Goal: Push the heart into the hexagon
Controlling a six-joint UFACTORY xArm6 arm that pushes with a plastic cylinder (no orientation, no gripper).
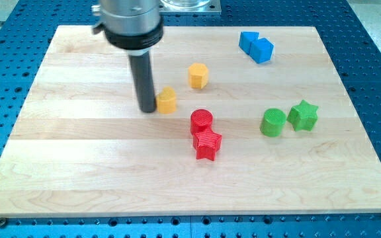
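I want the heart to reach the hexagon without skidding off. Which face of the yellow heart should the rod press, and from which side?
Press the small yellow heart block on its lower-left face. The yellow hexagon block lies up and right of it. My tip sits at the heart's left edge, so shift slightly toward the view's bottom first.

Pale wooden board (78, 178) lying on a blue perforated metal table (376, 59); even, bright light; grey metal strip at far left.

The small yellow heart-shaped block (167, 100) is lying flat on the wooden board, left of centre. The small yellow hexagon-shaped block (198, 76) is sitting flat too, up and to the view's right of it, near but apart.
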